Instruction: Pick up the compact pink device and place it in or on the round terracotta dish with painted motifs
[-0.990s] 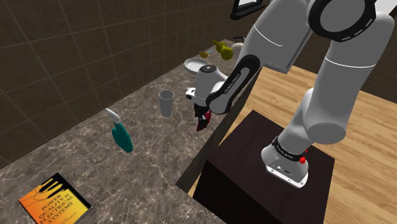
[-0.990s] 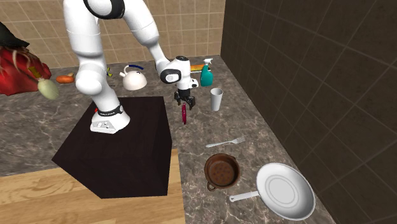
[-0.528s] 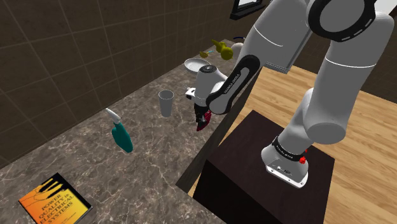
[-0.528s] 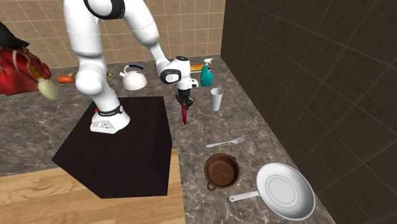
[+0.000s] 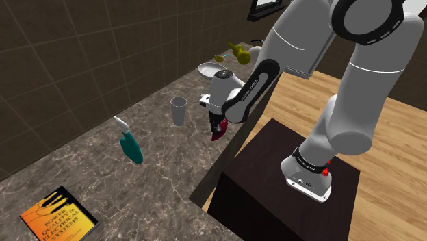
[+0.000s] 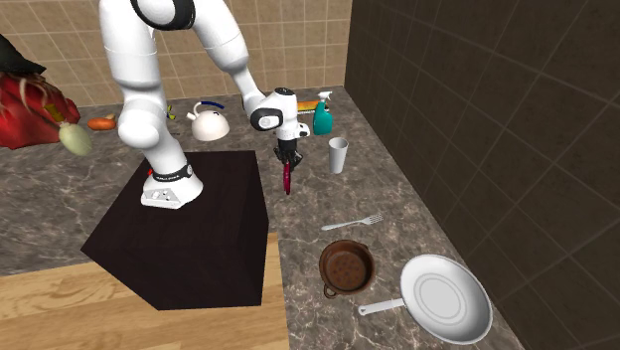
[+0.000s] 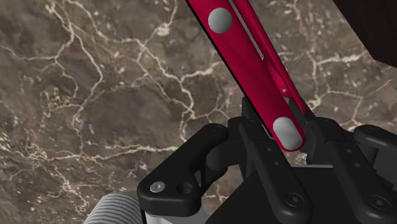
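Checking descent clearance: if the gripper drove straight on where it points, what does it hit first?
The brown marbled countertop directly below. The pink device clamped in the jaws sticks out past the gripper, so its tip probably touches first.

A second ago the claw had its fingers spread above the magenta device. They're now pinched onto its upper end. Closure was done by the half-second mark, no shift since.

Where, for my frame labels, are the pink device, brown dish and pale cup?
pink device (image 7: 245, 62), wrist view, mid body.
brown dish (image 6: 346, 266), second exterior view, bare inner floor.
pale cup (image 5: 178, 111), shoulder view, side wall.
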Controlling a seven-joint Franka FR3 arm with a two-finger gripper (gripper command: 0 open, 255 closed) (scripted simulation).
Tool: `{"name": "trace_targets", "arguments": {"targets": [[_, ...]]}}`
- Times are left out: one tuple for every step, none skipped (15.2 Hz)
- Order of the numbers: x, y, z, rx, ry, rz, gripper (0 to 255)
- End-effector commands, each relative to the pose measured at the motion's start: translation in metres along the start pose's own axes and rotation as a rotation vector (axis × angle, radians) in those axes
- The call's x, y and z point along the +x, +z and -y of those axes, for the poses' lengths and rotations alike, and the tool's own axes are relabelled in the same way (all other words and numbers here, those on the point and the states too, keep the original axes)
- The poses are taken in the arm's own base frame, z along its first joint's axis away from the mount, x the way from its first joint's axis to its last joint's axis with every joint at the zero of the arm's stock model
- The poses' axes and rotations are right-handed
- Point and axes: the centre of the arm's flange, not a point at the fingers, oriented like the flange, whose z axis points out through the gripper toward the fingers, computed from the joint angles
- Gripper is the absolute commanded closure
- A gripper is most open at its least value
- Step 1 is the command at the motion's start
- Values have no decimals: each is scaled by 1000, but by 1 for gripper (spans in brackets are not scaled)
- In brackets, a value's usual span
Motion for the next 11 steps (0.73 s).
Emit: {"name": "trace_targets", "arguments": {"targets": [[0,-5,0,0,1,0,255],[-1,-11,0,0,1,0,255],[-1,-16,0,0,1,0,255],[-1,-21,0,0,1,0,255],[-1,-26,0,0,1,0,255],[-1,-32,-1,0,1,0,255],[-1,-37,-1,0,1,0,255],[-2,-42,-1,0,1,0,255],[-2,-47,-1,0,1,0,255],[-2,-53,-1,0,1,0,255],[-2,-58,-1,0,1,0,255]]}}
